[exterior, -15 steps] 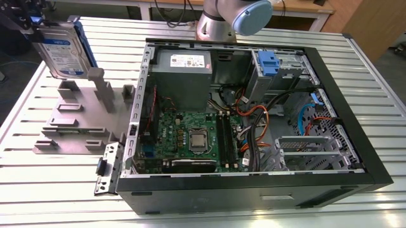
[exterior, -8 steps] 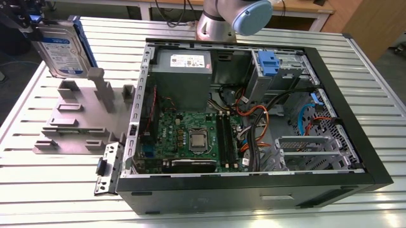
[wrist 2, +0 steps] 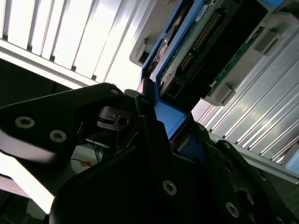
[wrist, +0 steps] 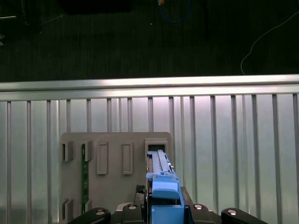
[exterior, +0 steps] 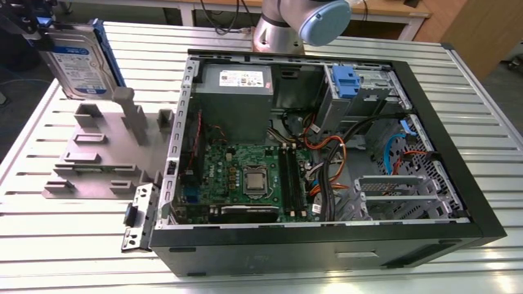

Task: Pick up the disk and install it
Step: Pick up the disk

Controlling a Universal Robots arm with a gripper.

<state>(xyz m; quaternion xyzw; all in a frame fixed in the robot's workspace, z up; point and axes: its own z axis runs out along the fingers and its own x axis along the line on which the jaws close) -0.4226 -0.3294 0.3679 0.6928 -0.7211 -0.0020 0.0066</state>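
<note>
Over slotted stand [exterior: 97, 160], flat silver disk [exterior: 80, 64]

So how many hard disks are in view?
1: the disk, in the gripper above the grey stand at the exterior view's left. Others may hide inside the case.

You had the disk [exterior: 78, 61] upright on its edge at the exterior view's far left, above the stand [exterior: 98, 153]. Its silver face bore a white-and-blue label, a blue rail [wrist: 163, 193] ran round its edges, and its green board [wrist 2: 196, 42] showed in the second wrist view.
</note>
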